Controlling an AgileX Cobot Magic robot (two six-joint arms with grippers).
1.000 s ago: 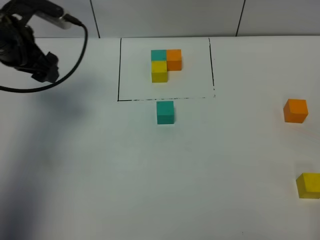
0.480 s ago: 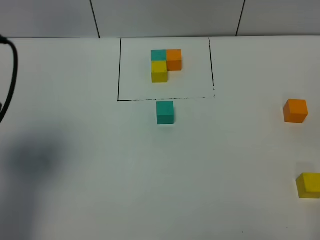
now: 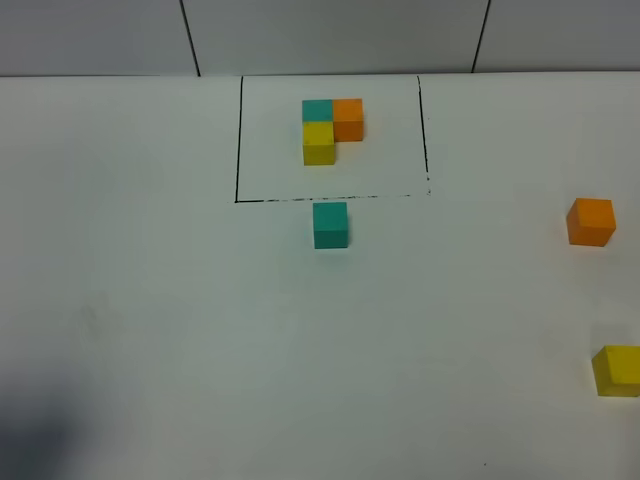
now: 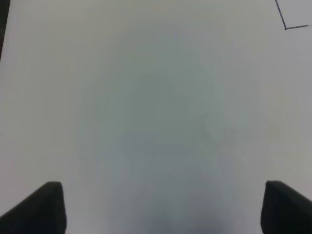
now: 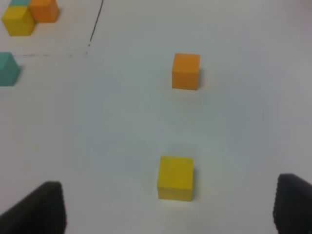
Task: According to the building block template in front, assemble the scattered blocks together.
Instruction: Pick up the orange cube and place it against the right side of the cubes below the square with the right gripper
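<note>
Left gripper [image 4: 161,207] shows only in wrist view

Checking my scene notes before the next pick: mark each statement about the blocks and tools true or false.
1. The loose teal block sits just outside the black outline. True.
2. The loose orange block touches the loose yellow block. False: they lie apart.
3. In the template, the orange cube adjoins the teal cube. True.
4. The right tool grips the loose yellow block. False: it is open and the block lies free ahead of it.
5. The left tool is open and empty. True.
</note>
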